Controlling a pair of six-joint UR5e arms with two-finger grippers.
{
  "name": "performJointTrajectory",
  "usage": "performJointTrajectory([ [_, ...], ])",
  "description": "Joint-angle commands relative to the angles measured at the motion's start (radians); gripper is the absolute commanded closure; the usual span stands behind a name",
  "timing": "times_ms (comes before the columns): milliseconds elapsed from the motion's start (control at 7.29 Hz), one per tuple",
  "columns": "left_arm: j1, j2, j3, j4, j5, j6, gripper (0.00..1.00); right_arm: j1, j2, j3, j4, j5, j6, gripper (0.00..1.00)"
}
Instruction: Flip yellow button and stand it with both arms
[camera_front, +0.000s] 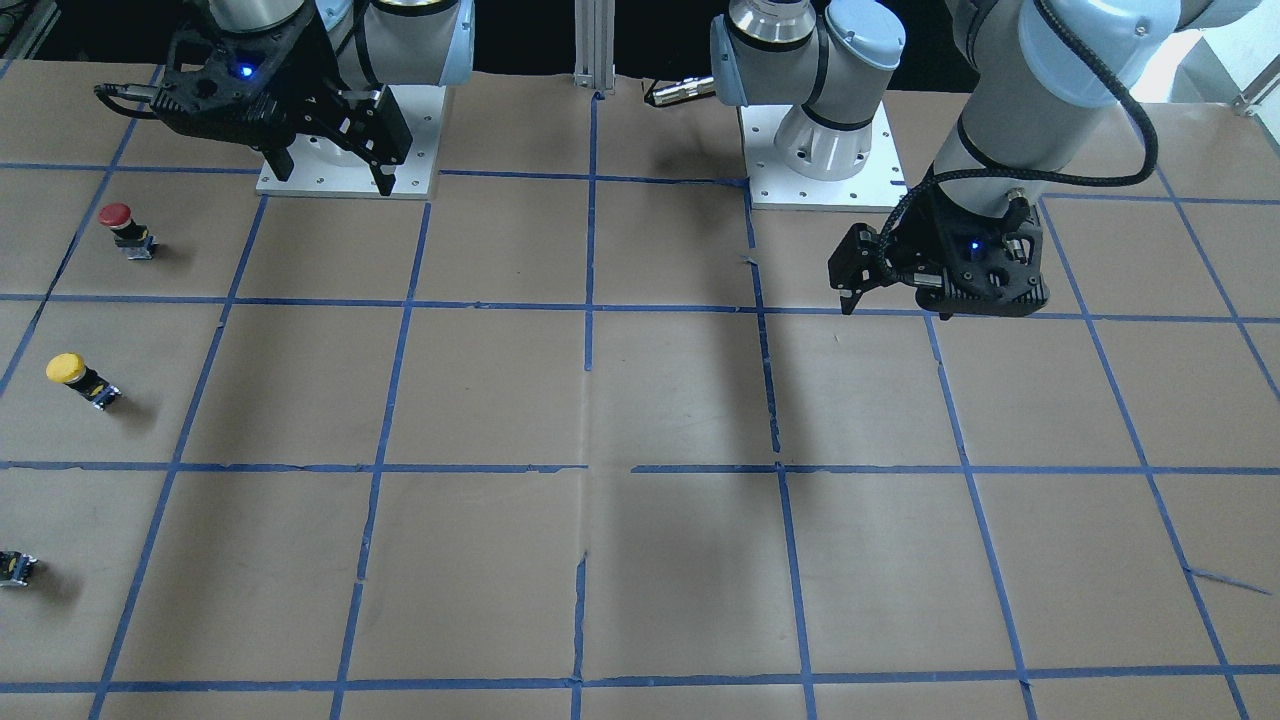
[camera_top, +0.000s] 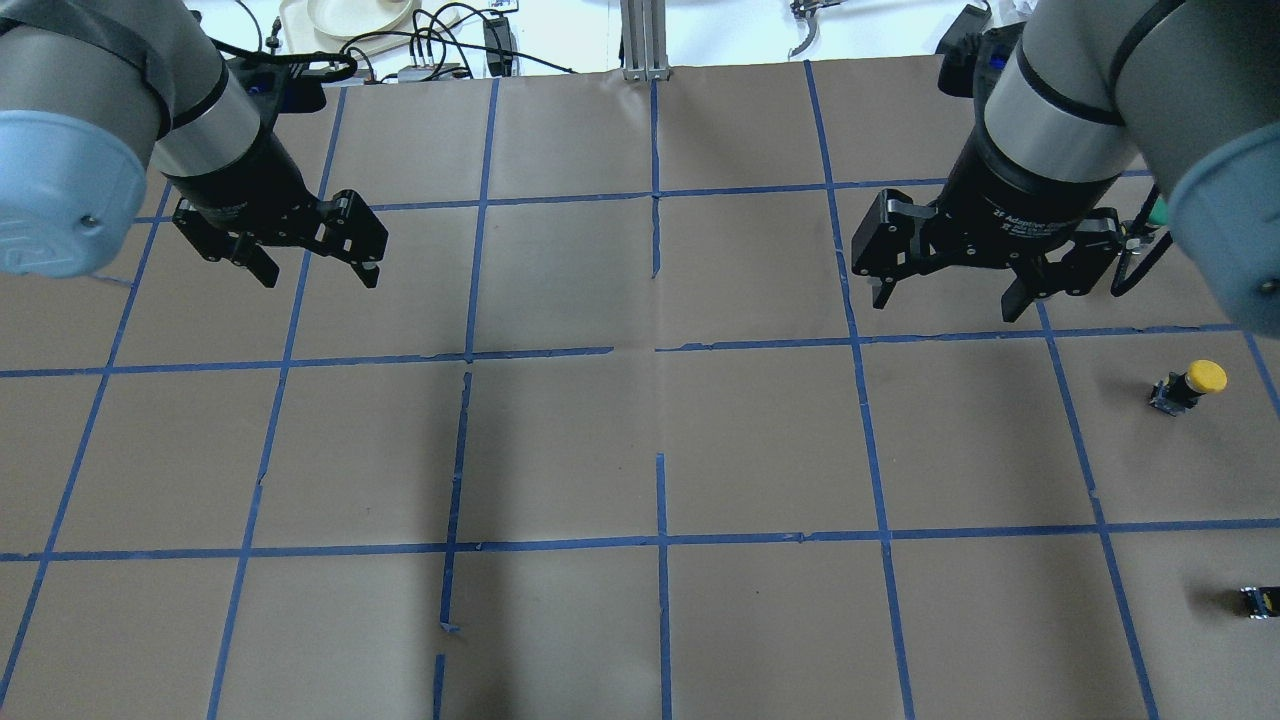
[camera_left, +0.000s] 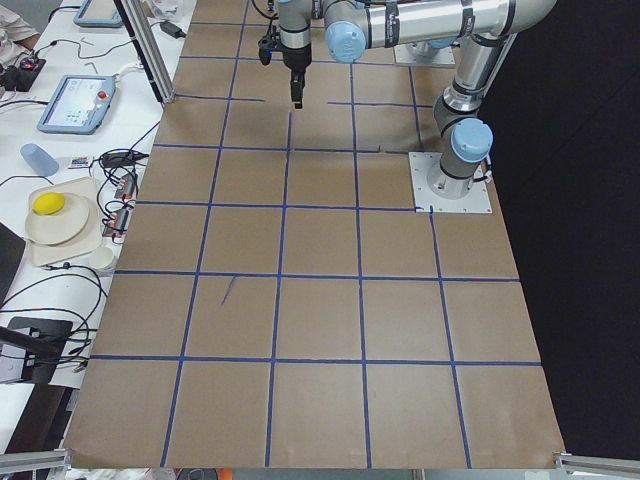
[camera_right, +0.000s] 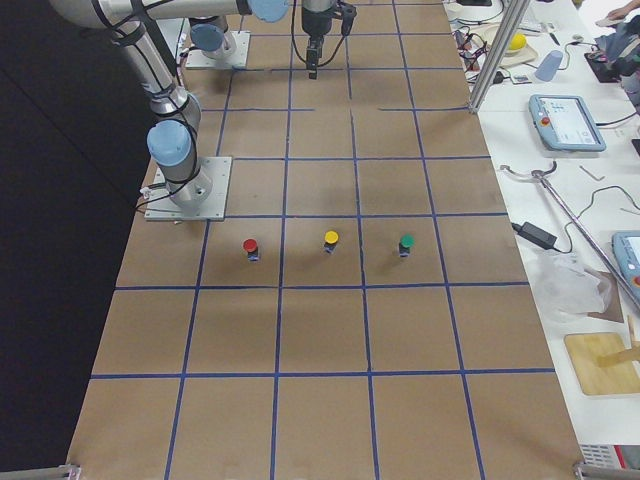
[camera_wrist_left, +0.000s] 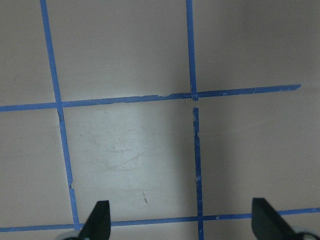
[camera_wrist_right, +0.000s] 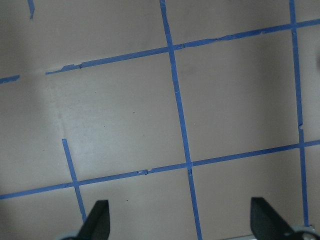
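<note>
The yellow button (camera_front: 80, 378) stands apart from both arms on the brown paper, well short of the table's end on my right side. It has a yellow cap and a black body. It also shows in the overhead view (camera_top: 1190, 385) and, cap up, in the exterior right view (camera_right: 331, 241). My right gripper (camera_top: 945, 305) hangs open and empty above the table, closer to my base and inboard of the button; it also shows in the front view (camera_front: 335, 175). My left gripper (camera_top: 318, 275) is open and empty over the table's left half (camera_front: 895, 305). Both wrist views show only paper between spread fingertips (camera_wrist_left: 100, 220) (camera_wrist_right: 95, 220).
A red-capped button (camera_front: 125, 228) stands beside the yellow one on the robot's side, and a green-capped one (camera_right: 406, 243) on the far side. Blue tape lines form a grid on the paper. Both arm base plates (camera_front: 825, 150) sit at the robot's edge.
</note>
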Motion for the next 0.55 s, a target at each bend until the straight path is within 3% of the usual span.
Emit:
performJointTrajectory([
  [0, 0.0, 0.006, 0.01, 0.013, 0.0, 0.005, 0.0, -0.052, -0.002, 0.0, 0.009, -0.035, -0.022, 0.0],
  [411, 0.0, -0.004, 0.01, 0.012, 0.003, 0.005, 0.0, -0.06, -0.003, 0.002, 0.012, -0.064, -0.081, 0.0],
])
